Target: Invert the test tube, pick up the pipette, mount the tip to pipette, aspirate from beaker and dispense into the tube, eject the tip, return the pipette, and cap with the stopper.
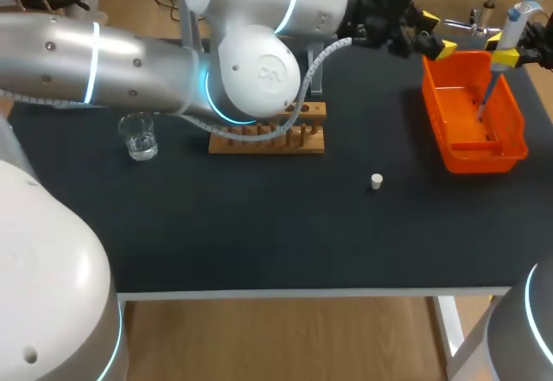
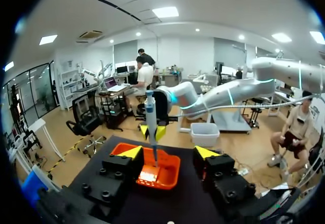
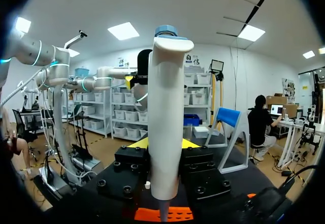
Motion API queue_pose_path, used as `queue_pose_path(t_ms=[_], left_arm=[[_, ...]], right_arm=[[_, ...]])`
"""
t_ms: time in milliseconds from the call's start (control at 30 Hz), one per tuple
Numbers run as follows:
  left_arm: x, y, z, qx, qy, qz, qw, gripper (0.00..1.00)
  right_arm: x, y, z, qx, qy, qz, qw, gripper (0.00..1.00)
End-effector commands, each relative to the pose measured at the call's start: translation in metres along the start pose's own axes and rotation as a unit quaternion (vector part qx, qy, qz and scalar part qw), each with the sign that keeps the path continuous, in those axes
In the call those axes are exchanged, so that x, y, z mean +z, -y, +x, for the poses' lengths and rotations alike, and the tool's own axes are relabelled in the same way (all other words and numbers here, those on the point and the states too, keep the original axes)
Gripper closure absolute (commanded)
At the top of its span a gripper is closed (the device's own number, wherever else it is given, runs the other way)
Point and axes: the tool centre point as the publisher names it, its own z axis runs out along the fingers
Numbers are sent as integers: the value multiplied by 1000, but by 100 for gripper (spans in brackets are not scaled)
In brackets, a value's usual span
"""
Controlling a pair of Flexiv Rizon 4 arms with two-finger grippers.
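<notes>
While the right tool is clamped on the pipette, holding it upright with its thin lower end down inside the orange bin at the far right of the table, the plainest risk to my eye is crowding. The left tool hangs just short of the bin with its fingers spread apart and nothing between them, pointed straight at the pipette. If either arm shifts toward the other, those fingers could knock the pipette askew in its grip or strike the bin's wall and shove it.

The pipette is held by its body alone, so I judge that a sideways bump or a hard press on its top might make it slide or tilt between the pads. A tip ejected from a tilted pipette could bounce off the rim and land on the table.

The left arm stretches over the wooden rack, and its white cable sags just above the pegs; drawing back carelessly could snag it and drag the rack. I cannot make out the test tube behind that arm. The small white stopper lies loose in the open, well apart from the beaker, and looks easy to roll away with a clumsy pinch.
</notes>
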Motion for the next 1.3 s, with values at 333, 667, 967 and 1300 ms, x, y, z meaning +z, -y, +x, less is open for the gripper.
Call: queue_pose_path(t_ms=[333, 667, 967, 1300], left_arm=[[1, 0, 0, 0, 0, -1, 1000, 100], [3, 1, -1, 1, -3, -2, 1000, 100], [22, 17, -18, 9, -7, -1, 1000, 100], [46, 35, -26, 19, -15, 2, 1000, 100]], right_arm=[[-3, 0, -2, 0, -4, 0, 1000, 100], [-3, 0, -2, 0, -4, 0, 1000, 100], [-3, 0, -2, 0, -4, 0, 1000, 100], [-3, 0, -2, 0, -4, 0, 1000, 100]])
